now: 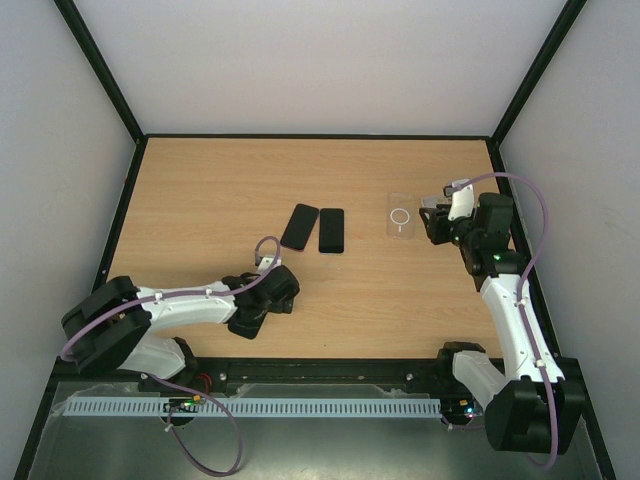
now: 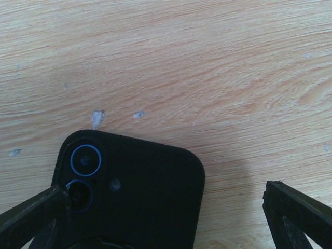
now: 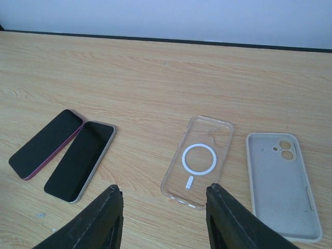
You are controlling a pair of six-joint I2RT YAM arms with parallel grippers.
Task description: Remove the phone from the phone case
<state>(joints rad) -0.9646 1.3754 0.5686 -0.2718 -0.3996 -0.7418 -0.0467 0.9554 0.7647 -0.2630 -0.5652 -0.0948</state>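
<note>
A phone in a black case (image 2: 140,197) lies back up on the wooden table, its two camera lenses at the left. My left gripper (image 2: 165,199) is open, low over it, one finger on each side of its top end; in the top view the left gripper (image 1: 262,305) sits near the front left and covers most of the phone. My right gripper (image 3: 163,189) is part open and empty, held high up just to the right of a clear empty case (image 3: 197,161). In the top view the right gripper (image 1: 432,222) is just right of that clear case (image 1: 400,216).
Two bare phones lie screen up side by side, one pink-edged (image 3: 45,143) (image 1: 298,226) and one grey-edged (image 3: 80,161) (image 1: 331,230). A grey empty case (image 3: 282,184) lies right of the clear one. Black frame rails edge the table (image 1: 200,180).
</note>
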